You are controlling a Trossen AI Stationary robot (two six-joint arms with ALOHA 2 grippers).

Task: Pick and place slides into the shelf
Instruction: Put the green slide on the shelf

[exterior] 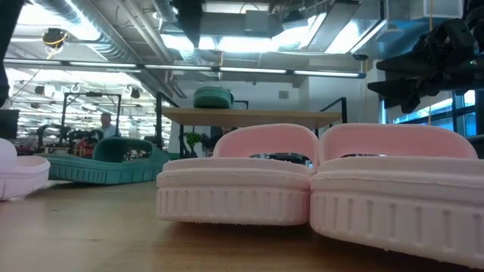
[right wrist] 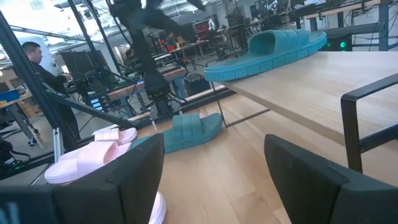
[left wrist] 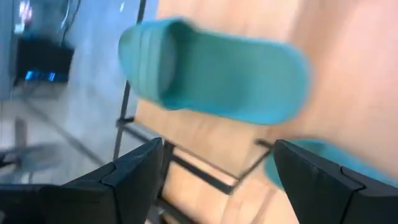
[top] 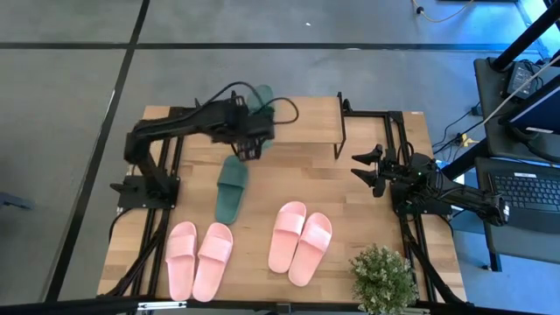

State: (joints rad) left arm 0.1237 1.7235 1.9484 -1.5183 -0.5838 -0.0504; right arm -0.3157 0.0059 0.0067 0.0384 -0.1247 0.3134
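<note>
The shelf [top: 306, 118] stands at the table's far edge. One dark green slide [top: 262, 96] lies sole-down on the left end of its plank, also seen in the left wrist view [left wrist: 211, 78] and the right wrist view [right wrist: 273, 46]. The other green slide [top: 232, 188] lies on the table in front of the shelf. Two pink pairs [top: 199, 258] [top: 299, 241] lie side by side near the table's near edge. My left gripper [top: 248, 144] [left wrist: 217, 152] hovers open at the shelf's front left corner, holding nothing. My right gripper [top: 367, 171] [right wrist: 213, 143] waits open, right of the shelf.
A potted plant [top: 382, 278] stands at the table's near right corner. The shelf's black legs [top: 341, 131] stand at both its ends. The right part of the shelf plank [right wrist: 311, 81] is bare wood. A person [right wrist: 31, 62] stands in the room beyond the table.
</note>
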